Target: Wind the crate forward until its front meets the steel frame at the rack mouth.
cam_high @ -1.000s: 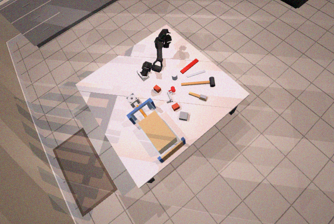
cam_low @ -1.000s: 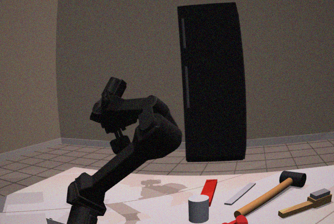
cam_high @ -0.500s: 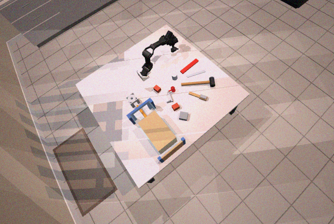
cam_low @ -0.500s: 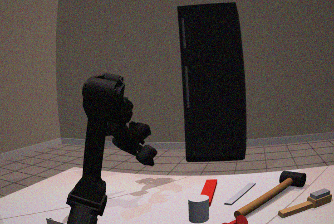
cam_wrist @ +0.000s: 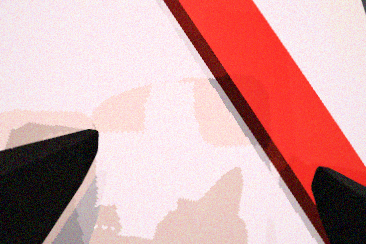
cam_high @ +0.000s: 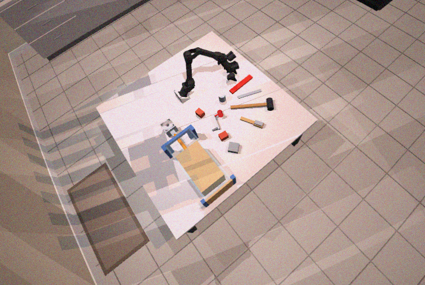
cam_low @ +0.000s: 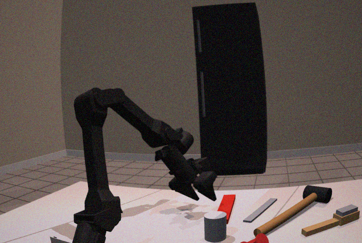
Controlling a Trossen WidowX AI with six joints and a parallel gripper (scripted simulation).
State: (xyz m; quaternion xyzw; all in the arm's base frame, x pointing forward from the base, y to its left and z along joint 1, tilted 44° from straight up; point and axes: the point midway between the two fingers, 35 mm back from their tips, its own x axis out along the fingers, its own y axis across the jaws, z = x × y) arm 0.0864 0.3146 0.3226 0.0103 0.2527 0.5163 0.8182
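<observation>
Right now the black gripper hangs over the bench near the red bar, fingers spread wide with nothing between them. From above, the crate looks to be sitting inside the cubby, behind the blue-painted frame, with an orange strap running towards the winch. What seems to be the winch handle, red-knobbed and cranked, lies between two small red blocks, though it's too small to be sure.

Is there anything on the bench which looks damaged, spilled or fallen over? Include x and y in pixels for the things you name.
Nothing stands out: the mallet point(cam_high: 250, 105) point(cam_low: 286, 213) and brush point(cam_high: 252, 122) point(cam_low: 330, 220) lie flat, the grey cylinder point(cam_high: 222, 98) point(cam_low: 215, 227) stands upright, and no spill or breakage shows.
</observation>
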